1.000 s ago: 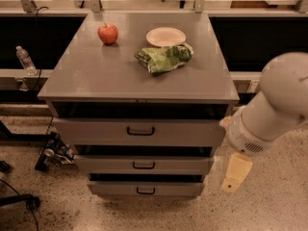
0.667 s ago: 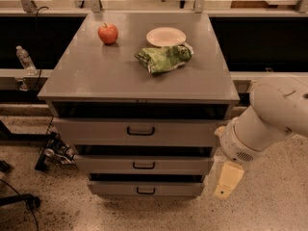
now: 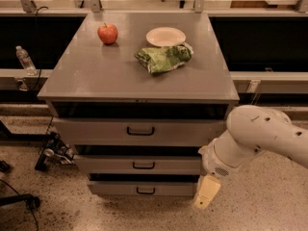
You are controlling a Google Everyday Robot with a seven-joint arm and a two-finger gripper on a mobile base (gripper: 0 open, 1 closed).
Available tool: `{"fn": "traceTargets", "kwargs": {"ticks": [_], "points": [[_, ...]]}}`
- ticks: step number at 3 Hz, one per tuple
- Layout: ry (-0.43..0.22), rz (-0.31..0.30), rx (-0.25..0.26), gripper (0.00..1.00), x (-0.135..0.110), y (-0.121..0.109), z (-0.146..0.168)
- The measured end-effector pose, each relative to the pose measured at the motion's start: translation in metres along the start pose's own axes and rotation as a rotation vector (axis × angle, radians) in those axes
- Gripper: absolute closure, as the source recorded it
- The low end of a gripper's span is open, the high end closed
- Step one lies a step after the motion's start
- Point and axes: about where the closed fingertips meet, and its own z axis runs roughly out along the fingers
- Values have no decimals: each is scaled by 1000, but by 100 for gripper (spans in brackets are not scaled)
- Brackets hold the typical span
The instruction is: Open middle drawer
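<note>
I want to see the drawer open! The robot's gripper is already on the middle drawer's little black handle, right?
No. In the camera view the gripper hangs low beside the front right corner of the cabinet, apart from the little black handle of the middle drawer.

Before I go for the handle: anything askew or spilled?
Nothing stands out. The middle drawer sits level; apple, plate and green bag lie on the cabinet top. The pincer hangs low at the cabinet's right, clear of the handle.
</note>
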Motion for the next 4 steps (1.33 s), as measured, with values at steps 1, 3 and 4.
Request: {"fn": "traceTargets", "kwargs": {"ticks": [1,3,4], "points": [[1,1,-6,0,1,0,6],[-27,-4,-61,0,10,-11,77],[-124,-31,-57,0,13,-31,146]]}}
